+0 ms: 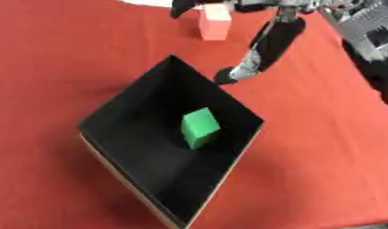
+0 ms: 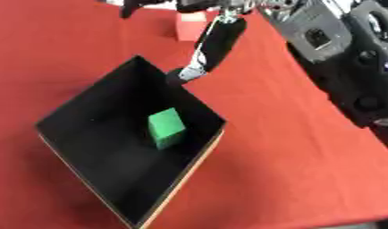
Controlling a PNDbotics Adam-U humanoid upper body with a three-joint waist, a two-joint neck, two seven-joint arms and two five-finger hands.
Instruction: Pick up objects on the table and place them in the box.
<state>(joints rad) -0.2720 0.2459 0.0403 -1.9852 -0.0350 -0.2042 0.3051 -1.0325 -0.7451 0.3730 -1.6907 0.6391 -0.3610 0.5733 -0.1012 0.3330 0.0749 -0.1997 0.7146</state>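
Reaching in from the upper right, the right hand is seen over the red table, near the far edge. One long dark finger is stretched down and toward the box, its tip just beside the box's far corner; whether the rim is actually touched cannot be told. Another dark finger is spread out at the top, past the pink block. The fingers are held extended rather than curled, and nothing is gripped by them.

A black open box is set askew on the cloth, one corner pointing away from the robot, its pale edge visible along the near sides. Inside it, a green cube is found lying on the dark floor, somewhat toward the right wall and slightly tilted.

Out on the table, the pink block is seen standing upright beyond the box, close under the upper part of the right hand, apart from the box. Whether the block is touched by the hand cannot be told from either view.

Black and grey robot housing is shown along the right side in the right eye view. The left hand is shown in neither view.
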